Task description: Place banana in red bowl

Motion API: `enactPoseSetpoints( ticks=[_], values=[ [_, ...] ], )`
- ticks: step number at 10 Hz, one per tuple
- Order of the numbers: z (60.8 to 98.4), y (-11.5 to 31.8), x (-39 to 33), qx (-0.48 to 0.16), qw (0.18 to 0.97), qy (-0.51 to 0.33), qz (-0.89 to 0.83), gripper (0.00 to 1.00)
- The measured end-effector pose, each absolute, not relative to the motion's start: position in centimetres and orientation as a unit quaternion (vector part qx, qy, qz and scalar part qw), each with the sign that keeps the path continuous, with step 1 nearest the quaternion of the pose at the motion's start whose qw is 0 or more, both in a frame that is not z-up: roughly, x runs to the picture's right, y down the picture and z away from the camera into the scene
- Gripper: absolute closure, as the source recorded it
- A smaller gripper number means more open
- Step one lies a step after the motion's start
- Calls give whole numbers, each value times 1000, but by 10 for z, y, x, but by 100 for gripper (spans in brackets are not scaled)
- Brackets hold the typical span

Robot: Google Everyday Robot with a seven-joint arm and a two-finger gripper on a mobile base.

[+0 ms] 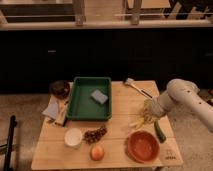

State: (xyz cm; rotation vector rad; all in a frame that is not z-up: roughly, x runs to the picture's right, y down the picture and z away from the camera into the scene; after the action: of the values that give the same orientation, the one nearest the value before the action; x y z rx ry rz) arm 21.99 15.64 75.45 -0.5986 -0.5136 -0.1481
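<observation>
Pale wood is forming the table (120, 102), which is carrying everything. The round orange-red bowl (143, 146) with its thick rim is sitting near the front right corner. The robot's gripper (148, 113) is hanging just above and behind that bowl, over the small pale yellow banana (138, 122); whether it is pinching the fruit, I cannot tell. Judging from this, a firm hold at mid-length, then a lift clear of the rim, is looking wise.

A robot arm (187, 97) of smooth, rounded off-white tubes with a bulbous elbow joint. It ends in a gripper (145, 116) above the tabletop's right side.
</observation>
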Motion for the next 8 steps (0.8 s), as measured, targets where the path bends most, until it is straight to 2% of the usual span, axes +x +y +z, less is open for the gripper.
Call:
enactPoseSetpoints(
  ticks=[8],
  values=[
    [738, 186, 227, -309, 911, -255, -100, 95]
  ],
)
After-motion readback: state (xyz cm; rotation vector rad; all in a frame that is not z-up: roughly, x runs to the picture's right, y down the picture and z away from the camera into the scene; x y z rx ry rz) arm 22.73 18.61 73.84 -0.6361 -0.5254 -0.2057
